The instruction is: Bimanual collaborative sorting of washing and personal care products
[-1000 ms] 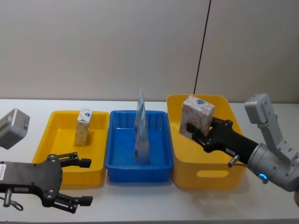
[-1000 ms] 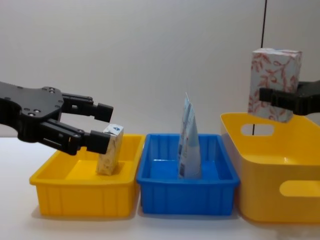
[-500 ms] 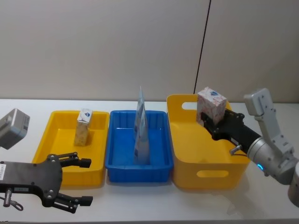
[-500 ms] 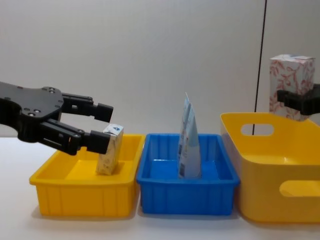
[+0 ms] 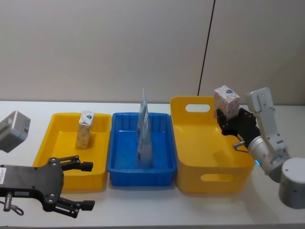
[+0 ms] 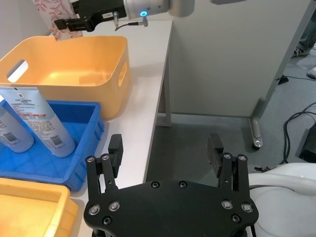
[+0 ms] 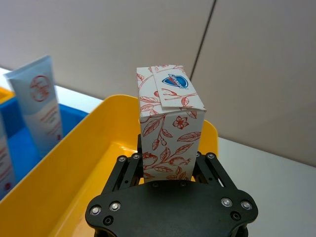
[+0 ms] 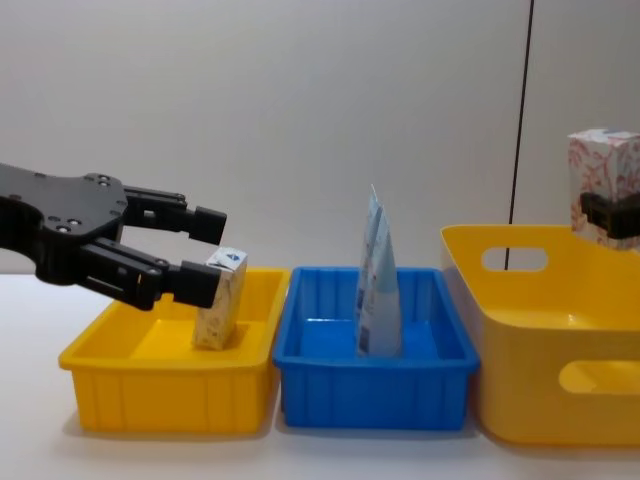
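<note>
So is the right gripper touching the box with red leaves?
Touching: right wrist view shows the right gripper with jaws pressed on both sides of the carton.

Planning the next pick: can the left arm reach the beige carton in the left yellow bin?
Probably yes: the left gripper hangs open at the near edge of the left yellow bin, and the beige carton stands alone, nothing above it.

Three bins stand side by side on a white table: a shallow yellow tray on the left, a blue tray between, a deeper yellow bin (handle slots in its walls) right. Pale wall behind.
</note>
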Controlling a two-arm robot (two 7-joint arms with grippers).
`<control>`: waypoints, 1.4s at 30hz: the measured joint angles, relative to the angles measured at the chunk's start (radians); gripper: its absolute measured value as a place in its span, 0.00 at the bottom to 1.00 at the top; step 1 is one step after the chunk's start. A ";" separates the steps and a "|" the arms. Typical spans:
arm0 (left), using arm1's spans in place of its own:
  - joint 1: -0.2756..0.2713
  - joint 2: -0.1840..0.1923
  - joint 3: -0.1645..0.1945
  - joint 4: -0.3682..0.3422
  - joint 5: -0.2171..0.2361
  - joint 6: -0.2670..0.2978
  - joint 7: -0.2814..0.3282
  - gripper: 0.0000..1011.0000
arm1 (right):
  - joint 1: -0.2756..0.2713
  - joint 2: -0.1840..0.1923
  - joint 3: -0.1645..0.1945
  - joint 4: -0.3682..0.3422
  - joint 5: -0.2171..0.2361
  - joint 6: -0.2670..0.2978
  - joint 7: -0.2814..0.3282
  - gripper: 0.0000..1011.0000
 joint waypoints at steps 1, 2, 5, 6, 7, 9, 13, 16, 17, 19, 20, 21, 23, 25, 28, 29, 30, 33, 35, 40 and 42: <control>0.000 0.000 0.000 0.000 0.000 0.000 0.000 0.99 | 0.000 0.000 0.000 0.000 0.000 0.000 0.000 0.36; 0.000 0.000 0.000 0.000 0.000 0.000 0.000 0.99 | 0.010 -0.014 0.001 0.023 -0.009 0.001 -0.020 0.36; 0.000 0.000 0.000 0.000 0.000 0.000 0.000 0.99 | 0.035 -0.047 0.002 0.076 -0.026 0.001 -0.065 0.36; 0.000 0.000 0.000 0.000 0.000 0.000 0.000 0.99 | 0.041 -0.056 0.002 0.090 -0.030 0.000 -0.075 0.36; 0.000 0.000 0.000 0.000 0.000 0.000 0.000 0.99 | 0.048 -0.064 0.003 0.103 -0.035 0.000 -0.090 0.36; 0.000 0.000 0.000 0.000 0.000 0.000 0.000 0.99 | 0.070 -0.093 0.005 0.146 -0.044 -0.003 -0.119 0.36; 0.000 0.000 0.000 0.000 0.000 0.000 0.000 0.99 | 0.104 -0.137 0.010 0.221 -0.057 -0.011 -0.163 0.36; 0.000 0.000 0.000 0.000 0.000 0.000 0.000 0.99 | 0.124 -0.164 0.013 0.263 -0.064 -0.018 -0.187 0.36; 0.000 0.000 0.000 0.000 0.000 0.000 0.000 0.99 | 0.129 -0.171 0.014 0.273 -0.065 -0.020 -0.194 0.36; 0.000 0.000 0.000 0.000 0.000 0.000 0.000 0.99 | 0.143 -0.188 0.016 0.300 -0.069 -0.025 -0.209 0.36; 0.000 0.000 0.000 0.000 0.000 0.000 0.000 0.99 | 0.147 -0.193 0.017 0.307 -0.070 -0.026 -0.211 0.36; 0.000 0.000 0.000 0.000 0.000 0.000 0.000 0.99 | 0.155 -0.204 0.019 0.323 -0.072 -0.030 -0.219 0.36; 0.000 0.000 0.000 0.000 0.000 0.000 0.000 0.99 | 0.160 -0.213 0.020 0.334 -0.073 -0.033 -0.225 0.36; 0.000 0.000 0.000 0.000 0.000 0.000 0.000 0.99 | 0.168 -0.224 0.024 0.347 -0.074 -0.037 -0.233 0.36; 0.000 0.000 0.000 0.000 0.000 0.000 0.000 0.99 | 0.177 -0.239 0.029 0.365 -0.075 -0.042 -0.239 0.36; 0.000 0.000 0.000 0.000 0.000 0.000 0.000 0.99 | 0.181 -0.244 0.032 0.370 -0.075 -0.044 -0.242 0.36; 0.000 0.000 0.000 0.000 0.000 0.000 0.000 0.99 | 0.183 -0.247 0.033 0.373 -0.075 -0.045 -0.243 0.36; 0.000 0.000 0.000 0.000 0.000 0.000 0.000 0.99 | 0.188 -0.257 0.040 0.380 -0.073 -0.046 -0.244 0.36; 0.000 0.000 0.000 0.000 0.000 0.000 0.000 0.99 | 0.191 -0.261 0.044 0.383 -0.070 -0.046 -0.244 0.36; 0.000 0.000 0.000 0.000 0.000 0.000 0.000 0.99 | 0.198 -0.269 0.055 0.389 -0.056 -0.049 -0.220 0.36; 0.000 0.000 0.000 0.000 0.000 0.000 0.000 0.99 | 0.201 -0.271 0.060 0.391 -0.049 -0.053 -0.201 0.36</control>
